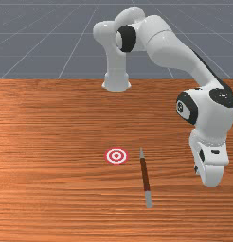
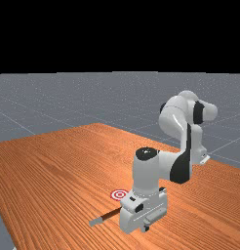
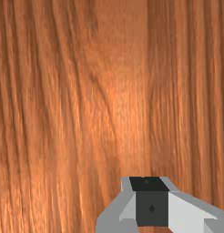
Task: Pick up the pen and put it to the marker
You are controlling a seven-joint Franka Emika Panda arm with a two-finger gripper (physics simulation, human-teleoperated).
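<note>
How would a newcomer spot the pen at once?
On the wooden table, in the front view, find the round red-and-white target. The pen lies right of it, brown with grey ends. Unlike the target, it's long, thin and pointed.

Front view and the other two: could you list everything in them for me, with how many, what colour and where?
Pen: one, brown with grey ends, lying on the table at the front view's right of the marker
Marker: one, red and white rings, on the table
Table: one, orange-brown, under pen and marker
Floor: one, grey with pale lines, beyond the table
Backdrop: one, black, above the floor
Arm: one, white with black parts, over the table
Pincer: one, grey and black, at the arm's end
</note>
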